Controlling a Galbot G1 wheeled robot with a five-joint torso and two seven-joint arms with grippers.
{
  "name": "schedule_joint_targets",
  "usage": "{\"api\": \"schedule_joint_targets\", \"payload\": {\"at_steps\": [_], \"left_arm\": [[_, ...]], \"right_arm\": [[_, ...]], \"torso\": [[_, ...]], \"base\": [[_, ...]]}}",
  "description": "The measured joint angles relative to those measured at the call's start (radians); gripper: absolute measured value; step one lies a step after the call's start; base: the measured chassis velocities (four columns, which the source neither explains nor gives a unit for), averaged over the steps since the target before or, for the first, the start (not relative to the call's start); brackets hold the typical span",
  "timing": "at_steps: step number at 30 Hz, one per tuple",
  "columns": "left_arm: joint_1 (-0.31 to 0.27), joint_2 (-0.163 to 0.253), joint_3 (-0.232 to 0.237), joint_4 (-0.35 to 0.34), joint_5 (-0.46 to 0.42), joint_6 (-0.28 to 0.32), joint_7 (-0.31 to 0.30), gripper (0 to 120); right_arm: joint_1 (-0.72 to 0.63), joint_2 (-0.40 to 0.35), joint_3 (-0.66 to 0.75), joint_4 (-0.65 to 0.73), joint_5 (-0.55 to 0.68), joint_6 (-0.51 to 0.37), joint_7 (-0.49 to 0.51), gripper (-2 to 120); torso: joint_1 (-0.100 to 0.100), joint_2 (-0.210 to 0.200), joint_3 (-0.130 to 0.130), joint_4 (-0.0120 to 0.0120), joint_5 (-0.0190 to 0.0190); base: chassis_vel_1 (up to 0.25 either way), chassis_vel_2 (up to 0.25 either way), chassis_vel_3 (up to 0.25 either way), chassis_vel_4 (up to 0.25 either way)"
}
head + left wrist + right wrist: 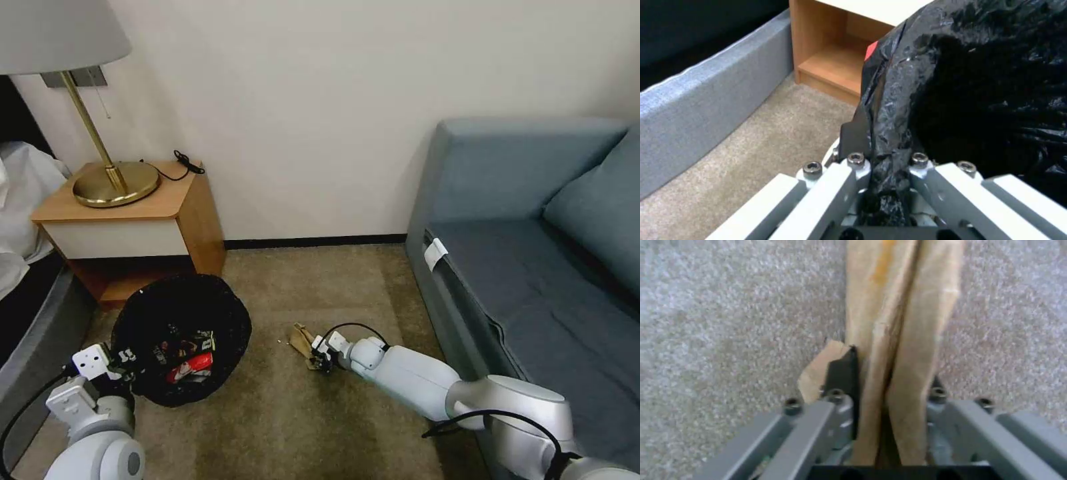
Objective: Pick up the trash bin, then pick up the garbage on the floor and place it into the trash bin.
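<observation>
The trash bin, lined with a crinkly black bag, is tilted with its mouth toward me at the lower left of the head view. Inside it lie a red-and-white wrapper and other small litter. My left gripper is shut on the bin's bag-covered rim. To the bin's right, low over the carpet, my right gripper is shut on a tan crumpled paper, a piece of the garbage, which sticks out past the fingertips.
A wooden nightstand with a brass lamp stands just behind the bin. A grey-blue sofa fills the right side and a bed edge the left. Open carpet lies between them.
</observation>
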Motion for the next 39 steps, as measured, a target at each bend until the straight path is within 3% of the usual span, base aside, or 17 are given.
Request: {"api": "schedule_joint_targets", "payload": {"at_steps": [4, 15, 21, 27, 34, 39], "left_arm": [[-0.001, -0.001, 0.0, 0.001, 0.0, -0.002, 0.0, 3], [-0.003, -0.001, -0.002, 0.004, 0.0, -0.004, 0.002, 3], [-0.004, -0.002, 0.003, 0.003, 0.001, -0.002, 0.002, 3], [-0.004, -0.001, 0.013, 0.003, 0.011, 0.002, 0.002, 3], [-0.008, 0.002, 0.02, 0.003, 0.016, 0.009, 0.001, 3], [-0.008, 0.003, 0.029, 0.008, 0.018, 0.01, -0.001, 3]], "right_arm": [[0.002, -0.002, -0.007, 0.004, 0.004, 0.009, -0.004, 1], [0.03, -0.054, -0.046, 0.104, 0.074, 0.022, 0.023, 0], [0.065, -0.123, -0.045, 0.217, 0.126, 0.022, 0.048, 0], [0.113, -0.225, 0.055, 0.308, 0.145, 0.049, 0.055, 0], [0.145, -0.27, 0.155, 0.39, 0.196, 0.06, 0.057, 0], [0.171, -0.332, 0.196, 0.562, 0.302, 0.045, 0.097, 0]], "torso": [[0.0, 0.0, 0.0, 0.0, 0.0], [0.0, 0.0, 0.0, 0.0, 0.0], [0.0, 0.0, 0.0, 0.0, 0.0002], [0.0, 0.0, 0.0, -0.0002, -0.0001], [0.0, 0.0, 0.0, 0.0001, -0.0001], [0.0, 0.0, 0.0, -0.0002, -0.0001]], "base": [[0.0, 0.0, 0.0, 0.0], [0.0, 0.0, 0.0, 0.0], [0.0, 0.0, 0.0, 0.0], [0.0, 0.0, 0.0, 0.0], [0.0, 0.0, 0.0, 0.0], [0.0, 0.0, 0.0, 0.0]]}}
